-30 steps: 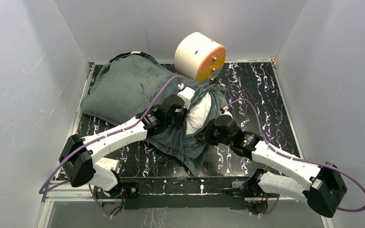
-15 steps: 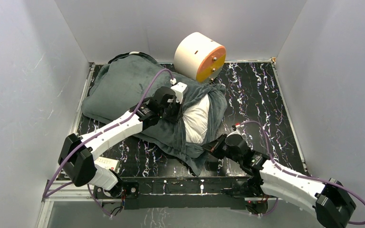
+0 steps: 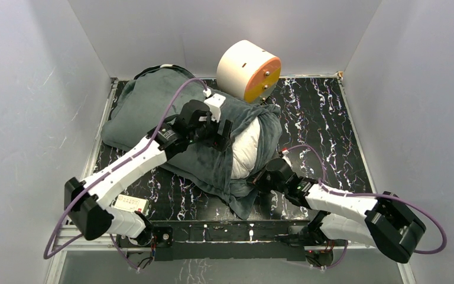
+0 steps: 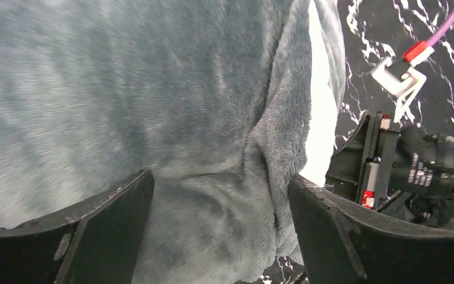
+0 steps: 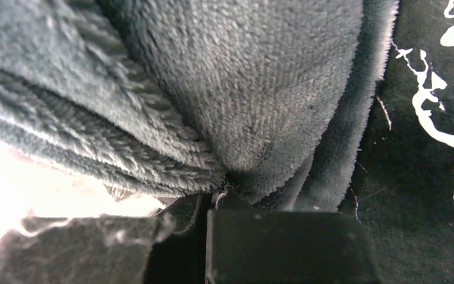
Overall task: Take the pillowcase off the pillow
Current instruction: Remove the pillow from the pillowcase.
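The pillowcase (image 3: 162, 106), plain dark grey side up, lies across the left half of the table with the pillow (image 3: 246, 149) inside. A white strip of the pillow shows at the sleeve's open right end. My left gripper (image 3: 221, 134) hovers over the grey plush beside that opening. Its jaws are open wide, with the pillowcase (image 4: 171, 112) under them and nothing pinched. My right gripper (image 3: 260, 178) is low at the near right of the opening. In the right wrist view its fingers (image 5: 289, 248) are shut on a gathered fold of the pillowcase (image 5: 254, 89) hem, with the white pillow (image 5: 29, 183) at the left.
A cream-and-orange cylinder (image 3: 249, 71) lies on its side at the back, touching the pillowcase's far edge. A small white box (image 3: 131, 205) sits near the left arm's base. White walls close in three sides of the black marbled tabletop (image 3: 325, 118).
My left gripper has let go of the fabric, opened, and risen a little. My right gripper has moved lower, then shut on the hem.
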`<state>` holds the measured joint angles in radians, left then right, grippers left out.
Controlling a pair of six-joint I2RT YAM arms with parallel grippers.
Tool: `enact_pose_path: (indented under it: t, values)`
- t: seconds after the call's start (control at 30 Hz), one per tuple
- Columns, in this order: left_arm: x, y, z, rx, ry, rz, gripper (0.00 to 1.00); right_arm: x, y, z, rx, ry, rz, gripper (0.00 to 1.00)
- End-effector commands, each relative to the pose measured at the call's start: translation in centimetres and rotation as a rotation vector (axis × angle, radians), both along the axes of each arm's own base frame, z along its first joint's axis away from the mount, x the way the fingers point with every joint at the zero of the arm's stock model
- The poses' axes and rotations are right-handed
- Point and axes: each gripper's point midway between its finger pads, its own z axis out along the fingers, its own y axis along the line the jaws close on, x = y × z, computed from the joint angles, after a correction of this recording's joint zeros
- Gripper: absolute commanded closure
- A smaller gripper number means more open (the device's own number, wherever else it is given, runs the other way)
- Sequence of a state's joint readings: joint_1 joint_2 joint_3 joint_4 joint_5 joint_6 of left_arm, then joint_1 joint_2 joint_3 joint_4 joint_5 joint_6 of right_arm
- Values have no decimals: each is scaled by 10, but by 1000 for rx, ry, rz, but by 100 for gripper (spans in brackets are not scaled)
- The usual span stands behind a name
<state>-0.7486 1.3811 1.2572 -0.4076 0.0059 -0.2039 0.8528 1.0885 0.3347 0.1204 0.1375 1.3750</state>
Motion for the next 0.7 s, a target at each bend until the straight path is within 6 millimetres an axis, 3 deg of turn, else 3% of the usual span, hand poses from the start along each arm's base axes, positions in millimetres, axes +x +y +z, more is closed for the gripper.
enact_pose_path:
  t: [0.0,0.1,0.17,0.27,0.4,0.47,0.5,0.57,0.67]
  values:
    - [-24,8,39,34,-90,32,15,-19,-27,-46,-204,98,34,100]
    - [-48,-5,14,106,-58,23,10,-16,-24,-43,-197,91,35,100]
    - [-59,-2,-14,159,-5,59,9,-14,-23,-39,-191,81,37,100]
    - [-69,1,-41,195,36,114,7,-13,-22,-35,-179,69,32,100]
    - [-75,0,-62,227,56,164,4,-13,-22,-28,-160,49,33,100]
    - [-65,3,-77,263,25,213,4,-12,-21,-22,-144,36,33,100]
    - [-58,6,-82,288,0,243,8,-12,-21,-20,-140,31,33,100]
    - [-40,17,-88,386,-70,318,25,-12,-27,-15,-166,21,24,100]
    - [-27,42,-89,506,-95,405,62,-13,-54,-21,-274,19,-30,100]
